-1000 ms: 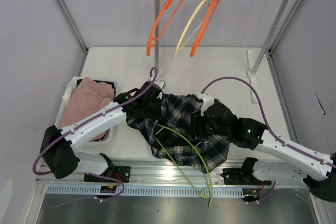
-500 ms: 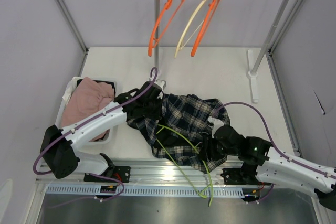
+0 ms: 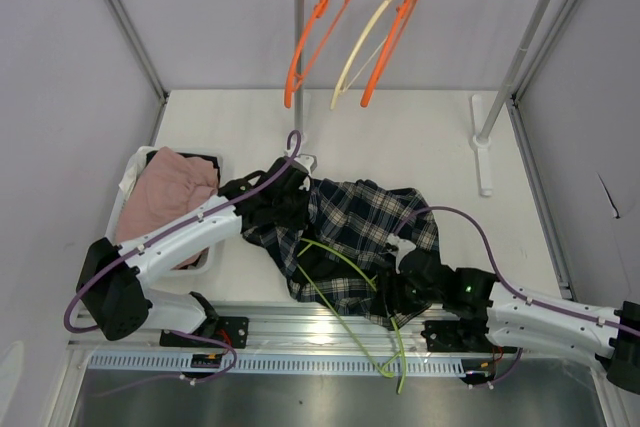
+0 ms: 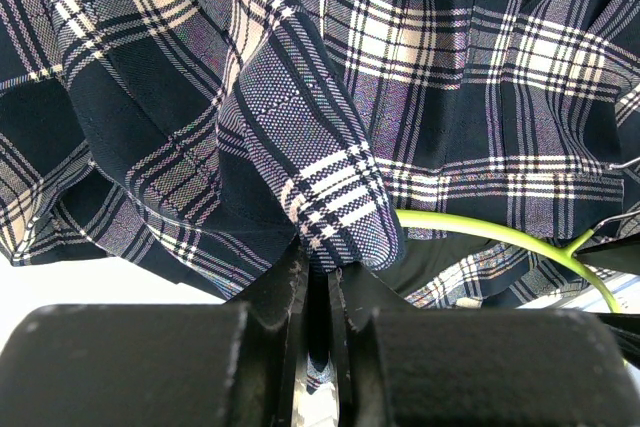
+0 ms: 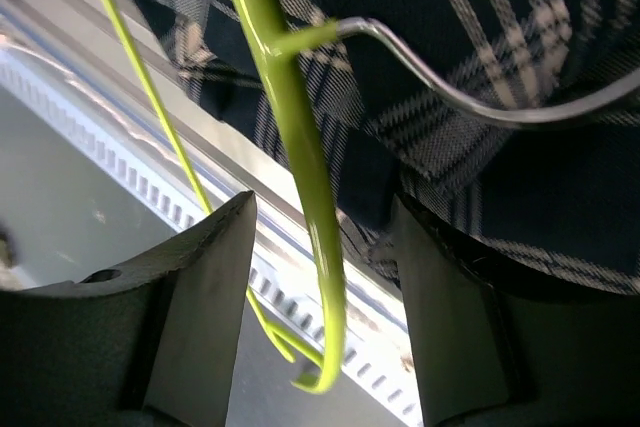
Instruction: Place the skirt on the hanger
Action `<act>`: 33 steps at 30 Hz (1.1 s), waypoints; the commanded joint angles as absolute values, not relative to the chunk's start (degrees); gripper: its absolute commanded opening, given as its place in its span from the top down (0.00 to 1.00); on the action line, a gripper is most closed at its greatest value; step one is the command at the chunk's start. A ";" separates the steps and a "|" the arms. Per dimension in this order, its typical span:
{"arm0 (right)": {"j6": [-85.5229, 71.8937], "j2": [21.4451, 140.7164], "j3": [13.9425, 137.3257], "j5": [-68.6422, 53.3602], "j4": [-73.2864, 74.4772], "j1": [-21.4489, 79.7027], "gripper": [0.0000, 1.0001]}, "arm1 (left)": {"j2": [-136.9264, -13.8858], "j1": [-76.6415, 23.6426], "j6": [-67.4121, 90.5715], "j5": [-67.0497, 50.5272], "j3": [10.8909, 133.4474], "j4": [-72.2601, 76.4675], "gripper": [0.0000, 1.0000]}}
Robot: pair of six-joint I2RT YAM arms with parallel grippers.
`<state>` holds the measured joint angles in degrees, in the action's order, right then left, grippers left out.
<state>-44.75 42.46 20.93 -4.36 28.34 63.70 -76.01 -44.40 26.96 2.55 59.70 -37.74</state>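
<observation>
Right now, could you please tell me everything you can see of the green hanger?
The green hanger is thin, glossy lime and plastic-looking, with a grey wire hook. It lies flat across the plaid skirt, its lower end reaching past the front rail. The right gripper straddles one bar, jaws open, not visibly touching it.

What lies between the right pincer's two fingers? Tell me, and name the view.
The green hanger runs through the gap of the open right pincer, with the plaid skirt behind it. The right wrist view shows this.
</observation>
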 commanded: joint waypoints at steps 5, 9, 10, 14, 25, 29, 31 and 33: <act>-48.77 37.27 14.77 -12.56 13.28 61.61 0.47 | -75.06 -44.65 27.42 1.41 59.33 -35.42 0.89; -50.97 32.80 12.75 -14.50 10.46 60.47 0.62 | -74.71 -44.65 27.42 1.49 59.15 -35.51 0.89; -51.41 31.91 12.14 -15.11 10.29 59.95 0.66 | -74.71 -44.65 27.33 1.49 59.15 -35.51 0.89; -53.26 27.43 11.43 -16.70 10.55 58.19 0.81 | -74.27 -44.65 27.42 1.67 59.06 -35.77 0.89; -46.68 27.06 25.12 -4.76 30.48 58.62 1.00 | -73.39 -44.65 27.25 2.11 59.33 -36.65 0.89; -44.31 31.19 31.19 1.83 33.48 61.25 1.00 | -72.95 -44.65 27.25 2.20 59.94 -37.35 0.89; -43.69 33.12 34.61 6.57 33.49 64.31 1.00 | -72.77 -44.65 27.16 2.11 60.47 -37.88 0.90; -42.54 37.24 36.99 11.65 33.75 66.78 1.00 | -72.51 -44.65 27.07 1.93 60.99 -38.23 0.94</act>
